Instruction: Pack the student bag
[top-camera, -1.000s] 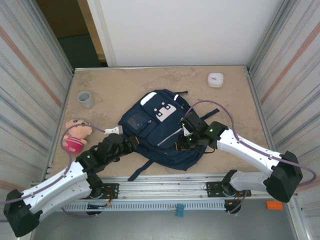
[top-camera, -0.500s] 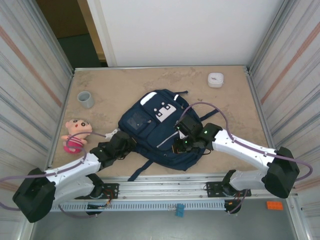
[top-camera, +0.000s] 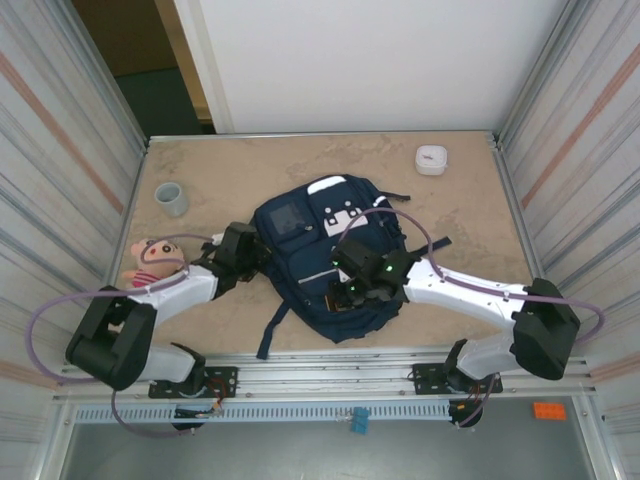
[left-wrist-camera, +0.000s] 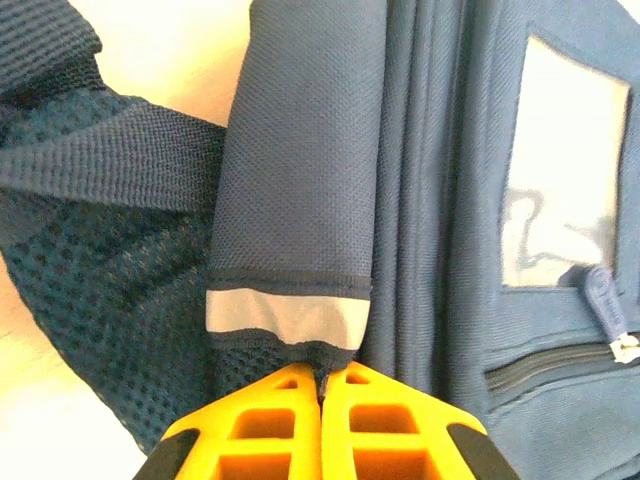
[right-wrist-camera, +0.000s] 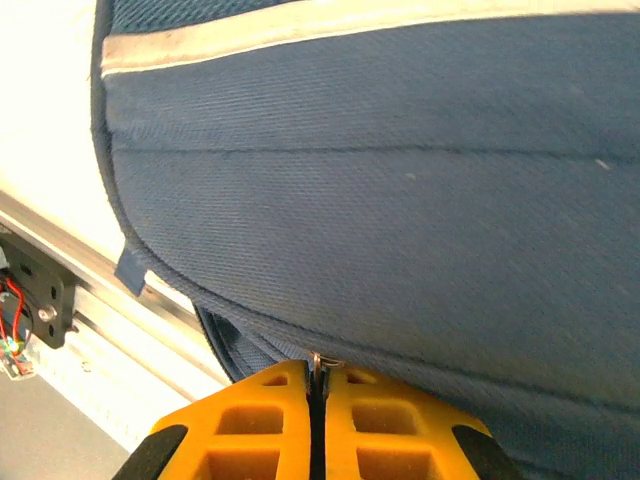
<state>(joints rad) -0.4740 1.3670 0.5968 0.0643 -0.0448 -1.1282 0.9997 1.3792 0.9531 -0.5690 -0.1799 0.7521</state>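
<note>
Opening stage, most likely. Pinched student bag (top-camera: 300, 225) by its left side fabric in left end effector (left-wrist-camera: 322, 385), clamped tight. Found it flat mid-desk (top-camera: 470, 210), between both arms. Nipped an apparent zip pull (right-wrist-camera: 320, 358) in right end effector (right-wrist-camera: 316, 375), likewise closed. Needed next: steady pull along the zip. Read no writing.

The table (top-camera: 470, 215) is lit brightly and evenly from above; soft shadows are cast around the student bag (top-camera: 300, 265). In the wrist views its weave is rendered sharply, while the bare table is washed out by glare.
</note>
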